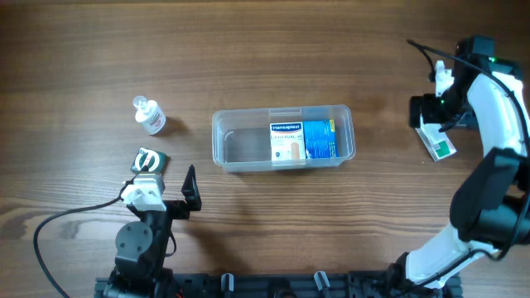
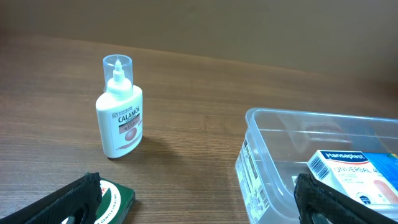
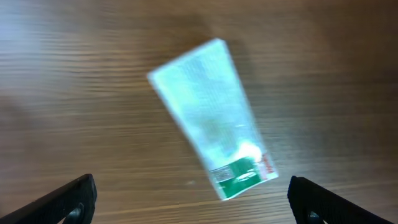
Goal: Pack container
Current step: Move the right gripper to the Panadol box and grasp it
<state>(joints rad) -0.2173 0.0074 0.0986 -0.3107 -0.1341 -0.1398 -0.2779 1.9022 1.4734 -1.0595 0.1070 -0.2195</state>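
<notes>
The clear container [image 1: 228, 141] stands mid-table, with a Hansaplast plaster box [image 1: 286, 142] and a blue pack [image 1: 320, 139] inside; the left wrist view shows its near corner [image 2: 261, 168]. A white Calamol bottle [image 1: 150, 116] [image 2: 120, 117] stands upright to its left. A dark green box [image 1: 151, 159] [image 2: 115, 199] lies partly under one finger of my open, empty left gripper [image 1: 168, 175] [image 2: 202, 202]. At the far right my open right gripper [image 1: 431, 124] [image 3: 196, 202] hovers over a white and green box [image 1: 438, 144] [image 3: 211, 115], blurred in the right wrist view and not touching it.
Bare wooden tabletop [image 1: 83, 66] surrounds the objects. A black cable [image 1: 58, 223] runs from the left arm's base along the near left. The right arm [image 1: 497, 165] arches over the right edge of the table.
</notes>
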